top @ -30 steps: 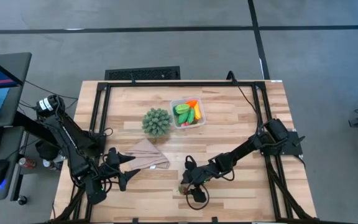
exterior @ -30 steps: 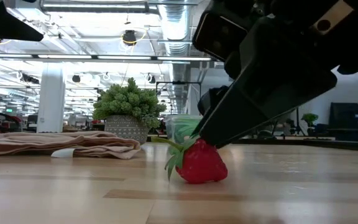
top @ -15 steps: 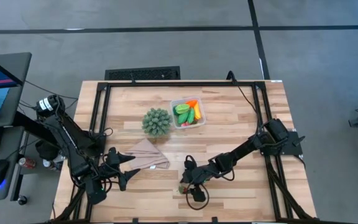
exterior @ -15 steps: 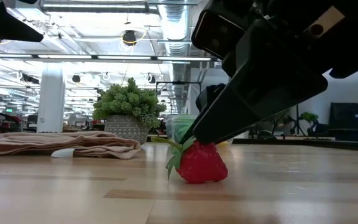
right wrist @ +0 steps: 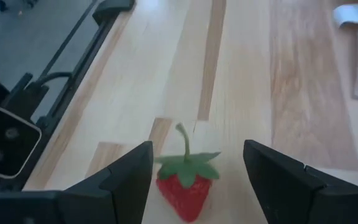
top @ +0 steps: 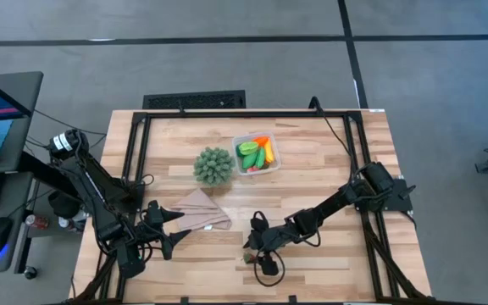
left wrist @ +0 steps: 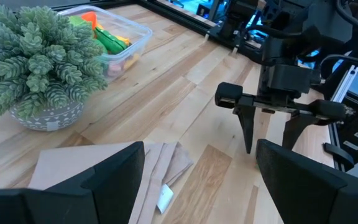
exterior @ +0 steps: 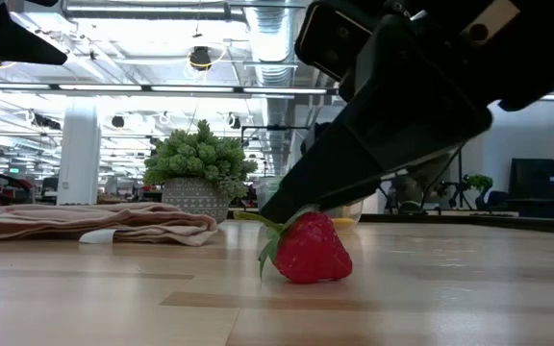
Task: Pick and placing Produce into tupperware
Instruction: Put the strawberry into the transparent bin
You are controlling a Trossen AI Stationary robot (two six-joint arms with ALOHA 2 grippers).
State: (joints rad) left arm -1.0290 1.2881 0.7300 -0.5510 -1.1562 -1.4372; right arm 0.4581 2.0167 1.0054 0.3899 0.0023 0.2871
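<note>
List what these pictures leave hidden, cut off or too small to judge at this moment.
- Strawberry: in the high view, hidden under the right gripper.
- Right gripper touching the strawberry or just above it: the low view does not settle it.
- Container: in the low view, mostly behind the right arm; its red pieces are too small to name from above.
- Left gripper: beside the cloth, waiting.

1. A small red strawberry (exterior: 309,249) with a green leafy cap and thin stem lies on its side on the bare wood, in the lower middle of the high view.
2. The tupperware (top: 257,155), a clear square container with rounded corners, stands upright in the upper middle of the high view.
3. Inside it lie green pieces (top: 249,153), an orange carrot (top: 263,141) and a yellow piece.
</note>
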